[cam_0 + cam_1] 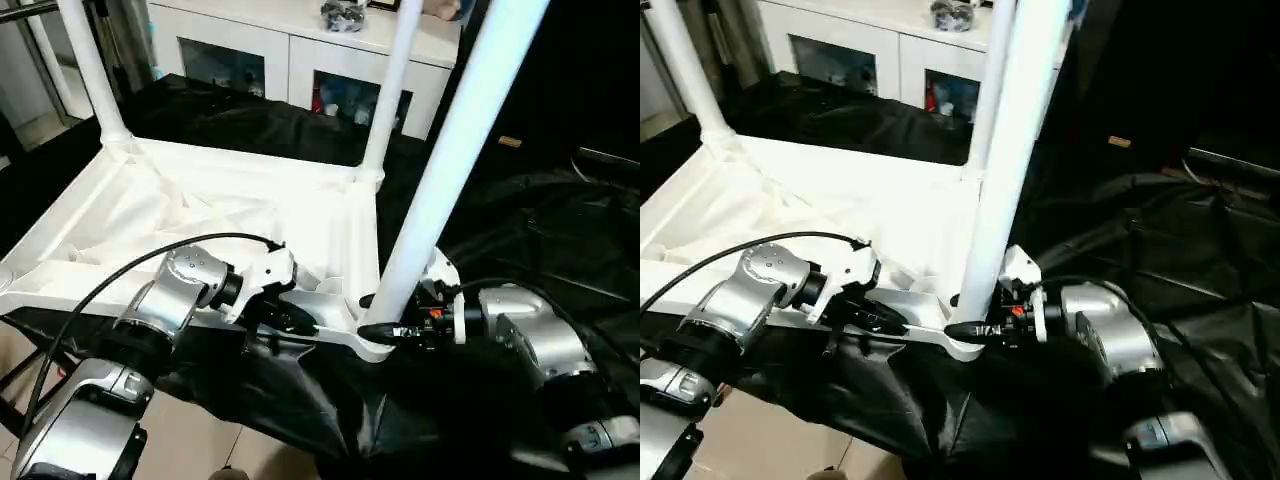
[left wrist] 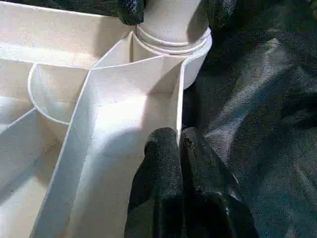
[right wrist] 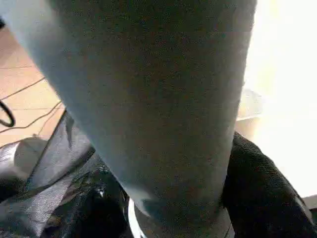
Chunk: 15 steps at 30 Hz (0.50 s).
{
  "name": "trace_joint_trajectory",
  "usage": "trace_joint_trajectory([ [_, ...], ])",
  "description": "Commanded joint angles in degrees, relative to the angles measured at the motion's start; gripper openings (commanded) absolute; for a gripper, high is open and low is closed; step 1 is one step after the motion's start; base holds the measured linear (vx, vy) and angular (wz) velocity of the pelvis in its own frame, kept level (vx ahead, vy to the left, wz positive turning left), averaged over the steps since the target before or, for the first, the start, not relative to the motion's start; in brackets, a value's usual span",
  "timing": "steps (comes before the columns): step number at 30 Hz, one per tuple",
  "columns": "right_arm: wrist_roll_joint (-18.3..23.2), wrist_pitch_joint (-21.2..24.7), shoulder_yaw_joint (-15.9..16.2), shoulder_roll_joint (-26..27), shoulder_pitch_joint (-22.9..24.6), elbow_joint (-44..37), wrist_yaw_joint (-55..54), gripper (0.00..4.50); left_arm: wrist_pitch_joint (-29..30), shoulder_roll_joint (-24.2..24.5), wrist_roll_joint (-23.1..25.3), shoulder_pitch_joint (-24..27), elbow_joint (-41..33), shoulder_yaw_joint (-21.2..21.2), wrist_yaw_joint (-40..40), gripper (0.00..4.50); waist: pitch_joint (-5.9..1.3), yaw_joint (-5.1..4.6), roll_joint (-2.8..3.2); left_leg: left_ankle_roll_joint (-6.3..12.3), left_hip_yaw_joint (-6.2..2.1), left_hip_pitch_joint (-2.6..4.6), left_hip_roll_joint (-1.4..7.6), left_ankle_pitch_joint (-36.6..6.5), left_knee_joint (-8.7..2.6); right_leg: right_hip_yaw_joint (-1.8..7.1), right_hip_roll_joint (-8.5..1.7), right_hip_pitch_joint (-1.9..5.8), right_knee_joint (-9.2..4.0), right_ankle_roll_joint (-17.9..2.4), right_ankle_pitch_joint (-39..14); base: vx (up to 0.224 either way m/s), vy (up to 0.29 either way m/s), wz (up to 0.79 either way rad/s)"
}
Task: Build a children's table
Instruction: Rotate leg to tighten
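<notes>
Tabletop [image 1: 200, 200] upside down on black cloth [image 1: 540, 230], three legs [image 1: 440, 170] standing in corner sockets. Left gripper [image 2: 179, 148] pinched together over the near rim wall beside the near right socket [image 2: 171, 47]. Right gripper [image 1: 385, 318] clamped around the nearest leg just above that socket.

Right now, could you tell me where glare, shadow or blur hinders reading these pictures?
Right wrist view: the long white tapered tube leg sits close and blurred, shaded grey, with bright glare beside it. Left wrist view: the white plastic ribbed tabletop is sharp, with the left gripper casting a shadow on it. Left eye view: the black cloth loses detail.
</notes>
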Motion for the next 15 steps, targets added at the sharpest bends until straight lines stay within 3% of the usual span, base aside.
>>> trace_joint_trajectory([
  [1, -0.3, 2.0, 2.8, 3.7, 1.3, 2.3, -2.8, 2.2, 1.3, -3.0, 0.7, -1.1, 1.2, 1.2, 8.5, 0.0, -2.72, -0.13, 0.58, 0.81, 0.54, 0.11, 0.48, -10.7, -3.46, 2.24, -3.3, 2.93, -3.86, -12.0, -5.7, 0.0, 0.0, 0.0],
  [4, -2.1, 1.0, -0.3, 7.1, -0.3, 7.5, -14.9, 2.15, 2.4, -5.0, 0.9, -1.5, 2.0, 2.4, 13.6, 0.0, -2.08, -0.73, 0.69, -1.03, 0.23, 0.44, 0.41, -16.9, -4.1, 2.31, -3.68, 2.4, -5.16, -9.3, -18.1, 0.0, 0.0, 0.0],
  [6, -2.9, -0.5, -3.1, 9.9, -1.3, 11.6, -24.3, 2.09, 3.6, -7.0, 1.5, -2.0, 2.8, 3.0, 17.9, 0.0, -1.83, -1.56, 0.69, -2.19, -0.37, 0.78, 0.32, -21.2, -4.51, 2.1, -3.99, 2.2, -6.1, -6.3, -27.9, 0.0, 0.0, 0.0],
  [9, -3.3, 0.1, -5.0, 12.6, -1.9, 14.0, -31.5, 2.05, 4.4, -9.3, 2.4, -2.6, 3.6, 3.3, 23.1, 0.0, -2.08, -2.18, 0.61, -1.83, -0.39, 0.98, 0.29, -20.9, -4.41, 2.22, -3.85, 1.92, -6.39, -5.8, -27.5, 0.0, 0.0, 0.0],
  [15, -4.5, 0.7, -6.2, 15.9, -1.8, 13.9, -38.7, 2.01, 5.9, -12.7, 2.7, -3.0, 3.6, 3.7, 28.3, 0.0, -2.05, -2.24, 0.6, -1.03, -0.22, 0.93, 0.27, -20.4, -4.47, 2.38, -3.52, 1.8, -6.22, -6.5, -24.0, 0.0, 0.0, 0.0],
])
